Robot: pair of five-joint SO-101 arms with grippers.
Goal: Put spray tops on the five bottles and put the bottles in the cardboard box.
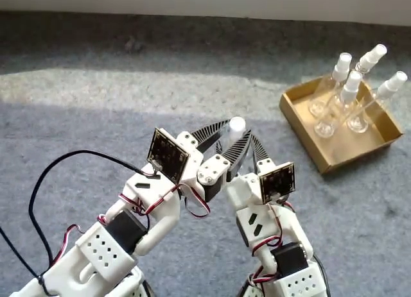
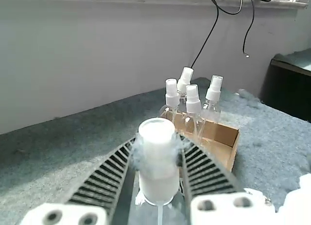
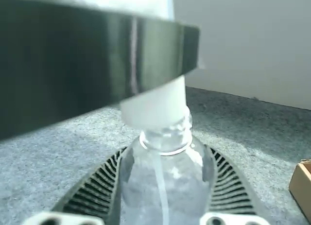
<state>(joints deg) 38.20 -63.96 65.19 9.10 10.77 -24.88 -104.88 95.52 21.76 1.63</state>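
Holding the bottle [image 3: 165, 191] upright, neck up, my right gripper [image 3: 166, 154] clamps its body; my left gripper [image 2: 158, 143] pinches the spray top [image 2: 156, 171] vertical at its neck.

A grey, carpet-like worktop [image 1: 77, 136] spreads across the frame, with a pale sunlit band [image 1: 128, 92] over its upper part and a dark smudge [image 1: 133, 45] at upper left. Black cables [image 2: 212, 28] hang down the plain wall [image 2: 97, 50] behind.

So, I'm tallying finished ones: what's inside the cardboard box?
Four clear bottles stand upright inside the cardboard box, each with a white spray top on. The floor directly under them is covered, and whether anything small lies between them cannot be told.
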